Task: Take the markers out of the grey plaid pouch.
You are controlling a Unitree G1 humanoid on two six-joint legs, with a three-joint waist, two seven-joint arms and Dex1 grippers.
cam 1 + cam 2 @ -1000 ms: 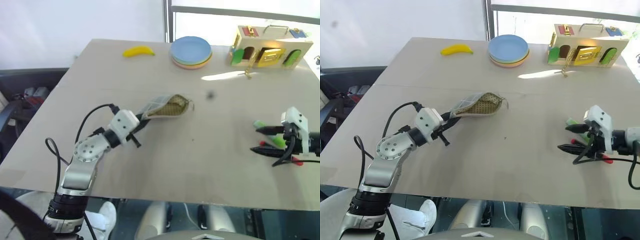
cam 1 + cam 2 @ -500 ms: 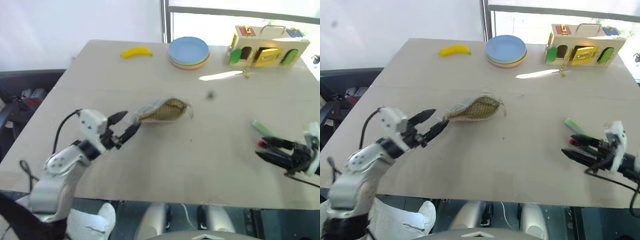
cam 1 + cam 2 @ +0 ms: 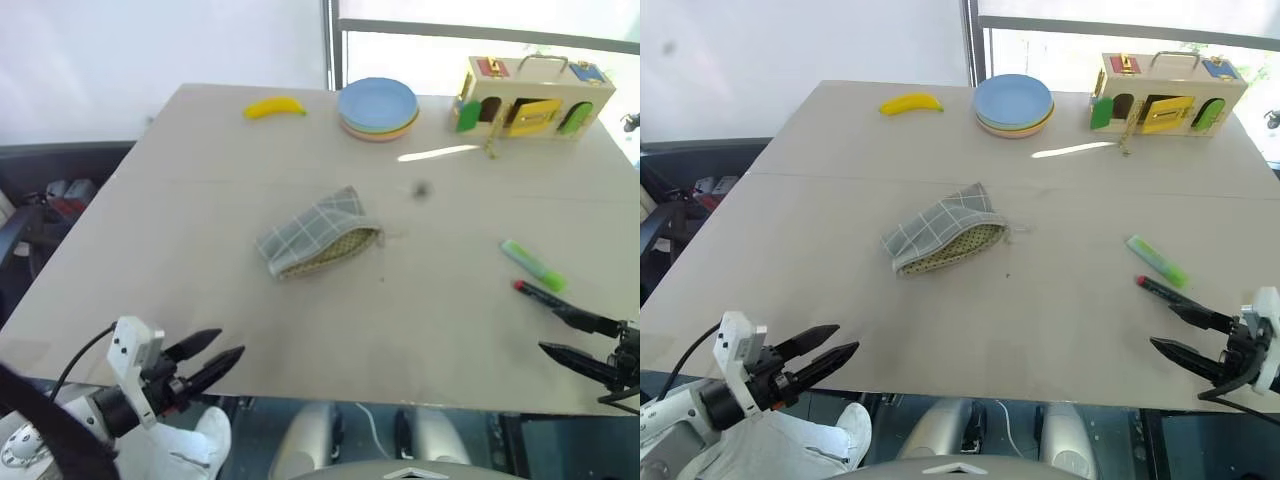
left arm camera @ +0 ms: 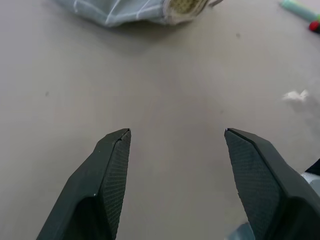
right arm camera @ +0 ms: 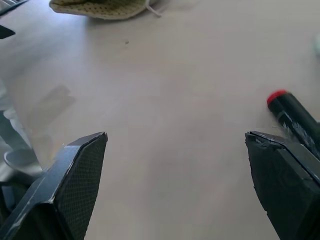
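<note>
Markers point(image 3: 1160, 262) on table point(image 3: 840, 150), outside grey plaid pouch point(image 3: 940, 230).

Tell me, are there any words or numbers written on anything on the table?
None can be read.
Grey plaid pouch: white grid lines and a dotted lining, no letters.
Green highlighter and black marker: any print is too small to tell.
Wooden toy box: coloured doors and latches, no readable writing.

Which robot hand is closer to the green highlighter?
The right. The right gripper sits just beside the green highlighter, nearer the table's edge; the left gripper is far across the table.
</note>
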